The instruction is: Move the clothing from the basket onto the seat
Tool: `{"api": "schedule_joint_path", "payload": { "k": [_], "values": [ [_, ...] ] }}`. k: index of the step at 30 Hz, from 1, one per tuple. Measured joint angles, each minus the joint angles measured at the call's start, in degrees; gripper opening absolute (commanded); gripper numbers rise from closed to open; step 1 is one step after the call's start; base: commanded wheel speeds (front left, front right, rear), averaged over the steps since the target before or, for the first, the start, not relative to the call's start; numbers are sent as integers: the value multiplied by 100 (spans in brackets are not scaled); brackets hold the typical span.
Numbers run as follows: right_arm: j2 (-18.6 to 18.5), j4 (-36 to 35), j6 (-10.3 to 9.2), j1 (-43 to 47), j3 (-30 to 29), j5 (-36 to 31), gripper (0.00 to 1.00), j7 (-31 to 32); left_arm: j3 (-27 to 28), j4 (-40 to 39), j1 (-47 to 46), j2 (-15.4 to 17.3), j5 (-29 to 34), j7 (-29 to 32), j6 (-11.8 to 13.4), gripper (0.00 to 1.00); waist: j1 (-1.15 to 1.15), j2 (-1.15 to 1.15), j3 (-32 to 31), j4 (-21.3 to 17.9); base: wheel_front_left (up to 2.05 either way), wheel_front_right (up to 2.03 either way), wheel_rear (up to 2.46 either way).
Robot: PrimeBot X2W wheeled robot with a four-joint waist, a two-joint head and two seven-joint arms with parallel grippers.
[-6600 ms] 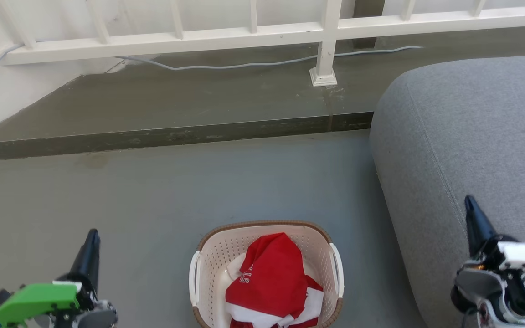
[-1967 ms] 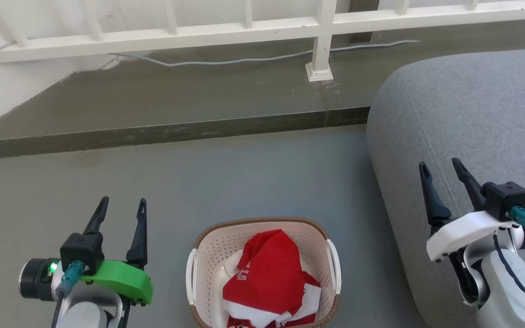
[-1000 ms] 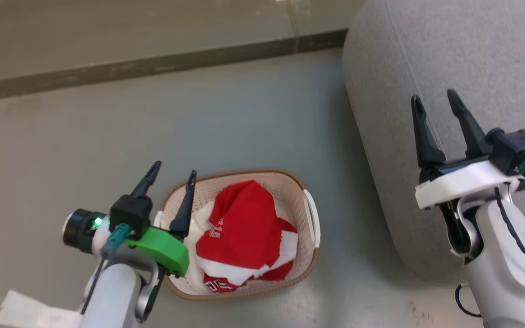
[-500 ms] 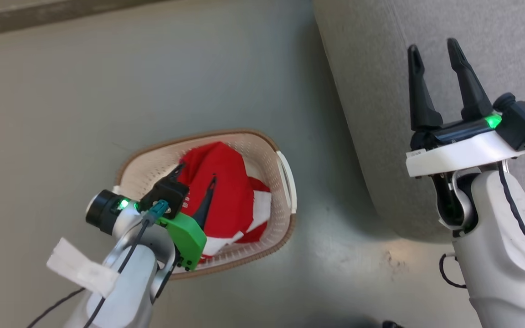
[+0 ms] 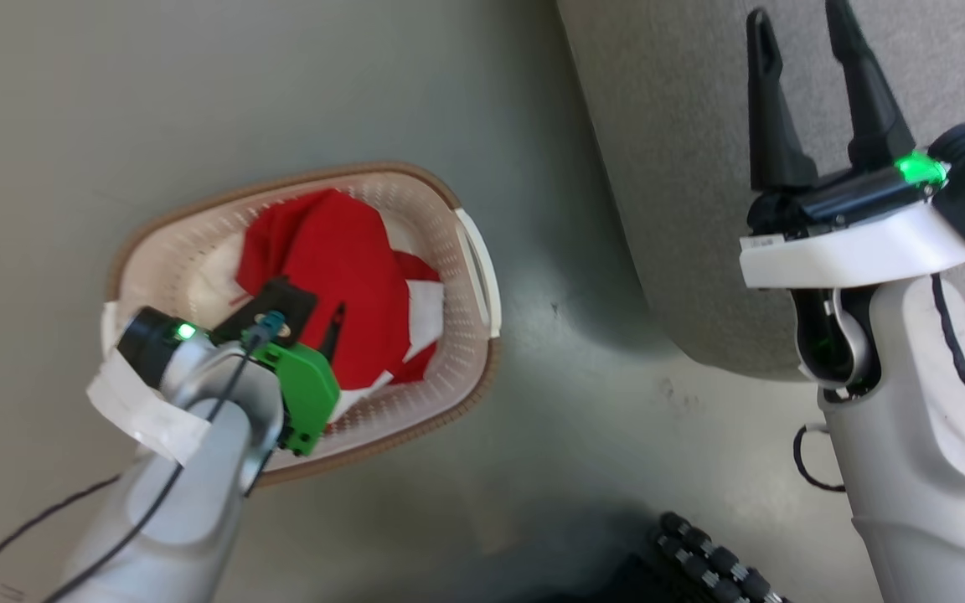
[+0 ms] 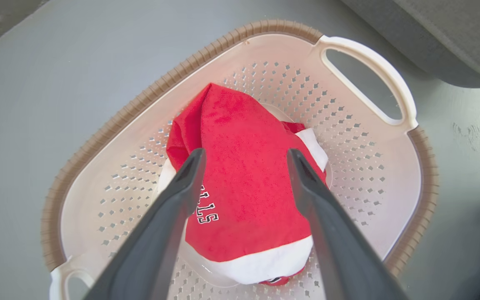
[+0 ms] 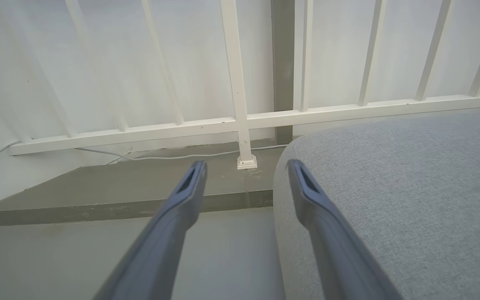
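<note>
Left hand (image 6: 245, 155) now apparently over clothing (image 6: 248, 196)

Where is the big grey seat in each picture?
Head view: the seat is at the upper right, behind the right gripper.
Left wrist view: the seat is in the top right corner, past the basket.
Right wrist view: the seat covers the lower right.
Shared landmark: the grey floor beside the seat, seen in all three.
</note>
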Motion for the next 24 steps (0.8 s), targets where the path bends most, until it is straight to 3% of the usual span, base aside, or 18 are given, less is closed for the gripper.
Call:
{"api": "schedule_joint_path", "payload": {
  "k": [10, 24],
  "values": [
    [37, -266, 40, -173, 92, 73, 100, -1, 46, 588, -487, 285, 3, 165, -44, 100, 0, 0, 677, -319, 0, 0, 0],
    [87, -363, 58, -187, 125, 107, 100, -1, 313, 1313, -1104, 423, 25, 410, 7, 100, 0, 0, 1217, -558, 0, 0, 0]
  ]
}}
